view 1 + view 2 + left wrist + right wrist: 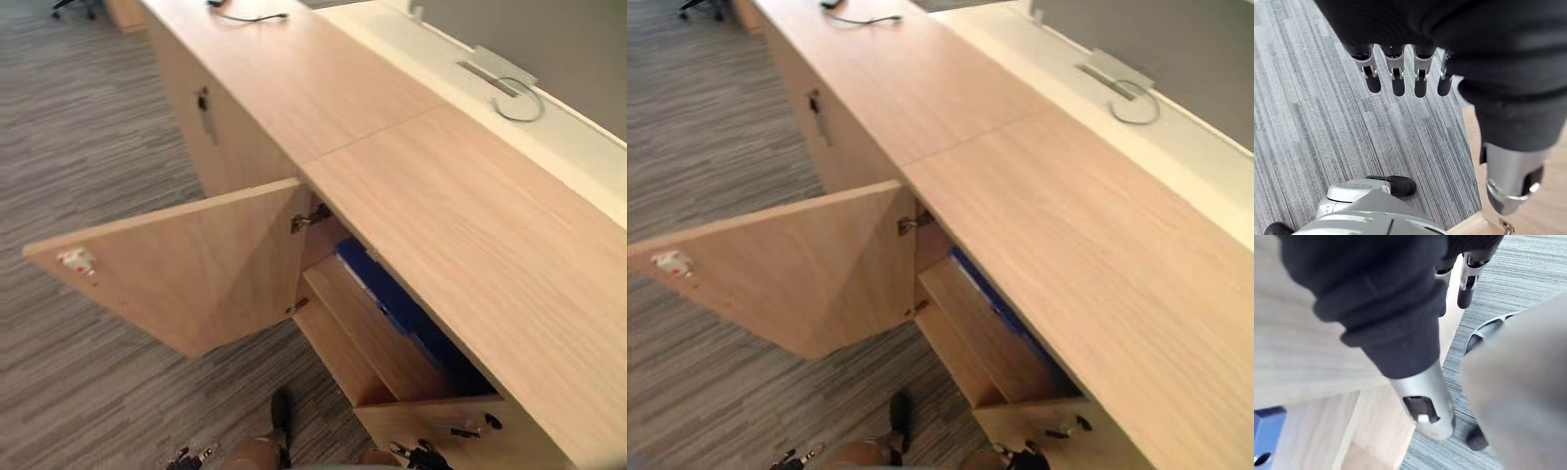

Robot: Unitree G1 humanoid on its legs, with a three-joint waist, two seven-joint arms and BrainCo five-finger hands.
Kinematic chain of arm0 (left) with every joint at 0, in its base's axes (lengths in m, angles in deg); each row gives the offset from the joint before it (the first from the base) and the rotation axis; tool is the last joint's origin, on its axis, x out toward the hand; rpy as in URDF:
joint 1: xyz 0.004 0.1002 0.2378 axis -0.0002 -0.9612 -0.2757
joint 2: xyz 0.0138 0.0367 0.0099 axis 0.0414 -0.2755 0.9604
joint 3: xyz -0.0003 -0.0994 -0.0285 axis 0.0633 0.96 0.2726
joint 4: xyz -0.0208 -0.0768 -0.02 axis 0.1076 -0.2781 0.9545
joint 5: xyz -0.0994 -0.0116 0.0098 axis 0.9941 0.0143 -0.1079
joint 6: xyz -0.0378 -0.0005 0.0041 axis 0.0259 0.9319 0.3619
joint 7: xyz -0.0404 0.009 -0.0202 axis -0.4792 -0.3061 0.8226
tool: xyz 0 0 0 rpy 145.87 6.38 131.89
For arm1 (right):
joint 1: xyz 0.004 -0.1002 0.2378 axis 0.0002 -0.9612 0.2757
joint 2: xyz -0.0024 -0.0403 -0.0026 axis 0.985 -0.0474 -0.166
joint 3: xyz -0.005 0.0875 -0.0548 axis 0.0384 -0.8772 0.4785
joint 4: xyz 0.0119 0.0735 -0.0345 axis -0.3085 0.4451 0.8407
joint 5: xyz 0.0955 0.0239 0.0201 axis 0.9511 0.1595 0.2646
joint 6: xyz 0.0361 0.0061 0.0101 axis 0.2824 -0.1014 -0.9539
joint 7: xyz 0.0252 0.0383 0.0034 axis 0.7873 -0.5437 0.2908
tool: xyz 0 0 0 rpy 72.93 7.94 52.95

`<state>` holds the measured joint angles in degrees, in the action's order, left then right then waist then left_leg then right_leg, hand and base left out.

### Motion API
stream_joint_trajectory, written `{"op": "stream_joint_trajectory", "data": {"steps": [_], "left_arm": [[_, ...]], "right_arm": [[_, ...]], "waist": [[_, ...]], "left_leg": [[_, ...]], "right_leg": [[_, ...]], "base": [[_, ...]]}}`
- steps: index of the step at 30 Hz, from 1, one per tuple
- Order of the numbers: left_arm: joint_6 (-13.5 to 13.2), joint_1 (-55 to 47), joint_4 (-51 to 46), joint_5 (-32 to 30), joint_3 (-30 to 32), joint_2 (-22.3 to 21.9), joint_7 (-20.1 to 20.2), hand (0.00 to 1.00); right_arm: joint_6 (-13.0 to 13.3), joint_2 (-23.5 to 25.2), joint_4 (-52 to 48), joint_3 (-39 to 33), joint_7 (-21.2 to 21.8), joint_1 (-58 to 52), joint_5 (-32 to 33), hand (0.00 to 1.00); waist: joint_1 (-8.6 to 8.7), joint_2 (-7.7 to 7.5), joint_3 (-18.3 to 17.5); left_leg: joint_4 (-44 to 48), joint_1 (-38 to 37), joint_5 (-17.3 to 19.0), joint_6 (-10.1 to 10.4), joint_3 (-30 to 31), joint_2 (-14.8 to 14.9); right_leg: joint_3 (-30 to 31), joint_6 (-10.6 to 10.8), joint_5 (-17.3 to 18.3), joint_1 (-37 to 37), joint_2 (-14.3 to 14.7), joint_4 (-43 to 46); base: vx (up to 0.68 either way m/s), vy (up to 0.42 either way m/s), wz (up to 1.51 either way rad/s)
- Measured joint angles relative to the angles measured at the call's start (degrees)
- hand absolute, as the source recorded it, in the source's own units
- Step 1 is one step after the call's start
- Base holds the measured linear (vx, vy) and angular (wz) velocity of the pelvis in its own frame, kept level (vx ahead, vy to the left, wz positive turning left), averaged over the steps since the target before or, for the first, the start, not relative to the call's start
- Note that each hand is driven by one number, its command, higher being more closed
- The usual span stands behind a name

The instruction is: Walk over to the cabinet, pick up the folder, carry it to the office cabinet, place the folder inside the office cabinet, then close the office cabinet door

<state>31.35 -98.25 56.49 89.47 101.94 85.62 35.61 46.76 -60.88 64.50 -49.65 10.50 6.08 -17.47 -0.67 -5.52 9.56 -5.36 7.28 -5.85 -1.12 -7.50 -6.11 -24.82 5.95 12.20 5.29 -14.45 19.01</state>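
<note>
Currently the placing is judged done; closing the door is what is left.

- The office cabinet (470, 255) is long and light wood. Its counter top is seen from above, and it runs beside a striped carpet floor (78, 127).
- The door (196, 264) is swung wide out over the carpet with its inner face toward the camera. It is hung on hinges (309, 217) at the cabinet edge.
- A shelf (362, 323) is seen inside the opening.
- The blue folder (392, 294) lies on that shelf, tucked back under the counter top. No part is seen past the shelf front.
- The left hand (1397, 78) is released, with fingers straight and nothing held, above the carpet near a wood edge.
- The right hand (1467, 281) is relaxed and empty, just beside the cabinet's wood. A folder corner is seen close by in the right wrist view.
- A small latch piece (76, 259) sits by the door's free edge.

Advice for the close:
- The left hand is better placed, since the door opens to that side.
- Flat fingers should be set on the outer face near the free edge, well away from the hinges.
- The push should be carried along the door's arc, not straight in.
- The right hand should be kept clear of the opening, where it could be pinched.
- Pressure should be held until the latch seats.
</note>
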Motion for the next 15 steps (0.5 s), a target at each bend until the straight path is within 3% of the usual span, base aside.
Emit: {"op": "stream_joint_trajectory", "data": {"steps": [3, 5, 9, 15], "left_arm": [[0.2, -1.1, 1.1, 0.4, 1.4, 0.0, 0.0, 0.0], [0.5, -1.1, 2.1, 0.5, 1.6, -0.1, 0.0, 0.0], [0.5, -0.9, 2.2, 0.6, 3.6, -0.4, 0.0, 0.0], [0.5, -0.8, 2.2, 0.8, 3.7, -0.4, -0.1, 0.0]], "right_arm": [[0.0, 0.7, 0.8, 1.4, 0.7, 0.4, -0.1, 0.0], [0.1, 0.5, 1.0, 1.6, 0.8, 0.8, 0.1, 0.0], [-0.1, 0.8, 1.4, 2.4, 0.9, 0.9, 0.7, 0.0], [-1.3, 0.6, 1.9, 3.1, 1.9, 1.2, 3.0, 0.0]], "waist": [[-1.35, -0.84, -0.7], [-1.11, -0.46, -0.4], [-0.82, -0.89, -0.7], [-0.53, -1.57, -0.1]], "left_leg": [[0.0, 1.7, -2.1, 0.6, 0.0, -0.1], [0.0, 1.6, -3.1, 0.3, 0.3, 0.2], [0.0, 0.9, -5.7, -0.2, 1.3, 1.5], [0.0, 0.5, -5.7, -0.2, 2.4, 0.5]], "right_leg": [[-0.1, -1.0, 0.3, 2.4, 2.2, -9.6], [-0.2, 0.1, 1.0, 3.7, 3.1, -12.2], [-0.7, -0.3, 1.5, 4.8, 4.7, -12.3], [-1.9, 0.0, 1.6, 6.1, 4.4, -13.1]], "base": [[-0.05, -0.061, -0.13], [-0.07, -0.128, -0.06], [-0.04, -0.118, 0.06], [0.05, -0.043, 0.09]]}}
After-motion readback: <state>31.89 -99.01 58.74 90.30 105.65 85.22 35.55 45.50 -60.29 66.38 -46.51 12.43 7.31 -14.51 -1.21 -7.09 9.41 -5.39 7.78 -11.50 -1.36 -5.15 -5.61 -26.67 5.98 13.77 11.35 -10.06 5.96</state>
